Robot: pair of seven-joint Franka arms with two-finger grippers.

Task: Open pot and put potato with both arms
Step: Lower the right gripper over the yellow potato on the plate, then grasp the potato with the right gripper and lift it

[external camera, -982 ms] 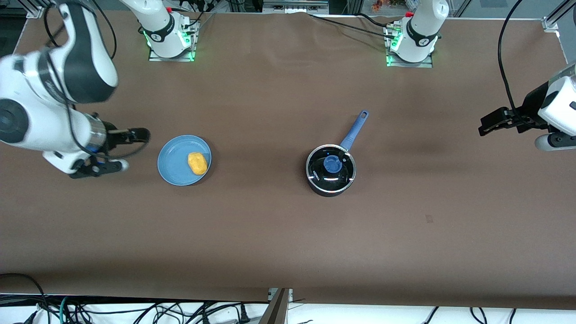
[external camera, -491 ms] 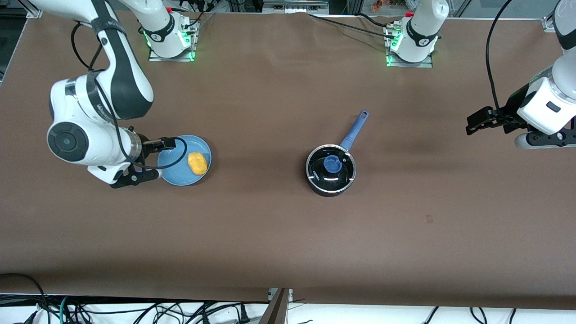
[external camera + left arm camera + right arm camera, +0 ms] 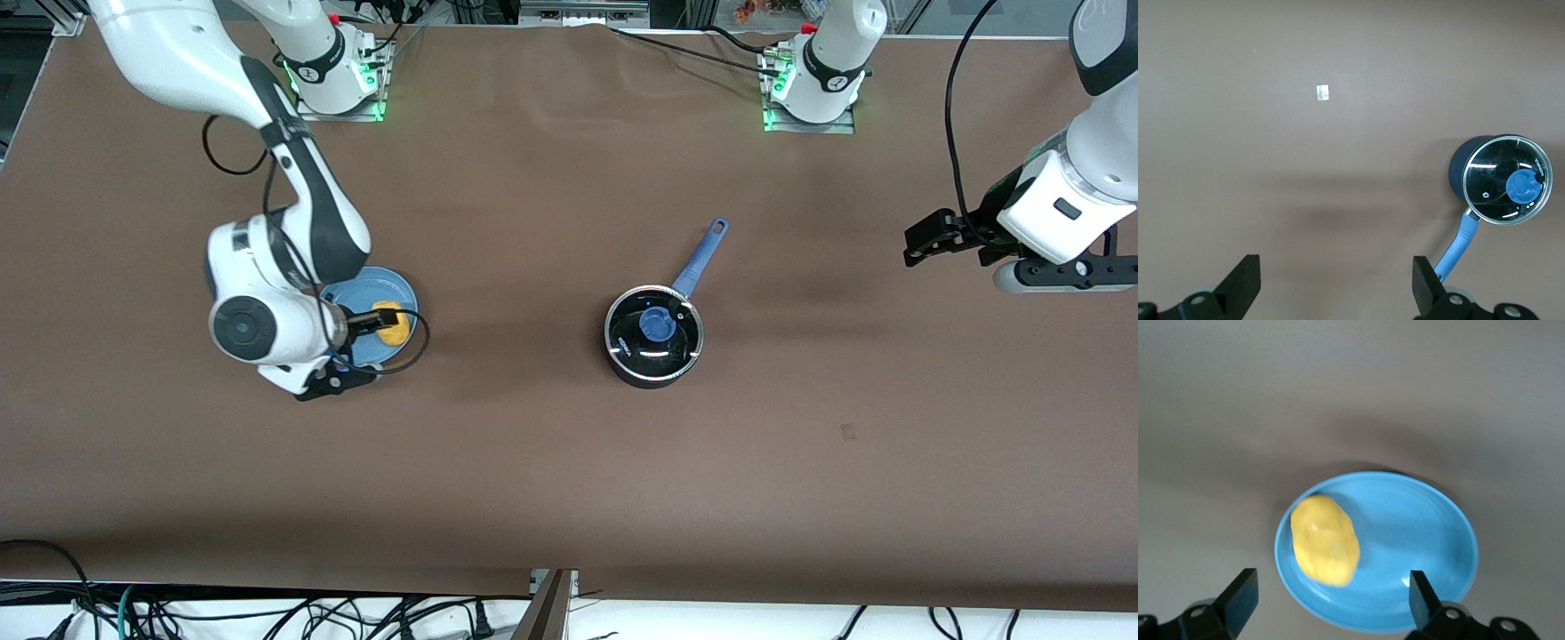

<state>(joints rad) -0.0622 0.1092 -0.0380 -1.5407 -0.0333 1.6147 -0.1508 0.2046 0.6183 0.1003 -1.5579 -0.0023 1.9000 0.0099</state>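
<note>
Potato (image 3: 393, 323) lies on your light-blue plate (image 3: 391, 289), toward the edge of the plate nearer the pot, and the plate rests on the brown surface (image 3: 533, 462) toward the right arm's end. Your right gripper (image 3: 363, 324) hangs over the plate just beside the potato, and in the right wrist view its jaws are spread wide with the potato (image 3: 1325, 540) and the plate (image 3: 1418, 533) below them, nothing pinched. Your saucepan (image 3: 653, 336) stands near the middle of the surface, well apart from the plate, with its glass lid (image 3: 654, 332) seated on the silver rim and the blue knob (image 3: 656, 325) on top. Its long blue handle (image 3: 700, 257) points away from the front camera, slanting toward the left arm's end. Your left gripper (image 3: 925, 242) hovers over bare surface toward the left arm's end, well apart from the saucepan; the left wrist view shows its jaws spread and holding nothing, with the saucepan (image 3: 1499, 180) off to one side and a small pale mark (image 3: 1323, 94) on the surface.
</note>
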